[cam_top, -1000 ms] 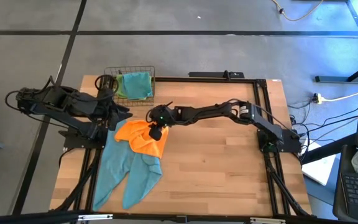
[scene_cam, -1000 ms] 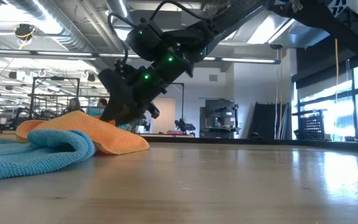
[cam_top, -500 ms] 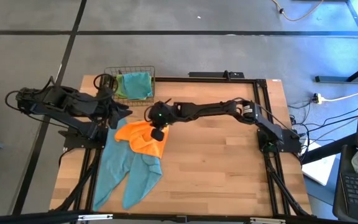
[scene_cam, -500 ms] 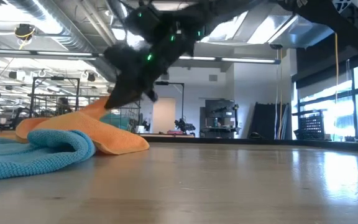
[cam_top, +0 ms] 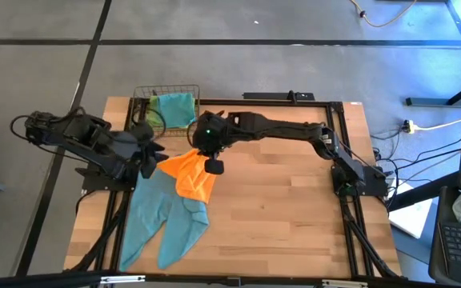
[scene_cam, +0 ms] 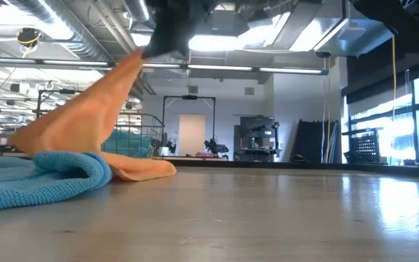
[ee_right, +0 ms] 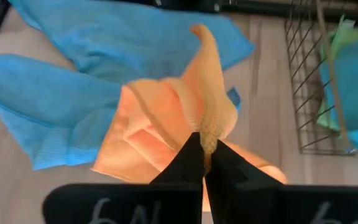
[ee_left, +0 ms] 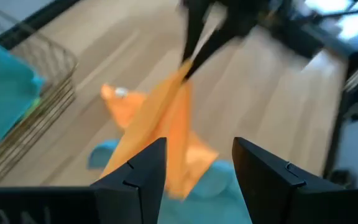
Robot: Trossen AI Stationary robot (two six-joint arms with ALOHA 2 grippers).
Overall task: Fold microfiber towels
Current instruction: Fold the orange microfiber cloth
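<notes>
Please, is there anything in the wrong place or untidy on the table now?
Nothing is damaged or spilled. The teal towel lies crumpled near the left front, no part hanging past the table edge. The right end effector pinches the orange towel, lifting it into a peak. More towels sit in the wire basket.

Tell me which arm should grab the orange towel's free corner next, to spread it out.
Probably the left. The right claw is already shut on the orange towel, holding it up. The left claw is open, empty and beside the towel's hanging part.
</notes>
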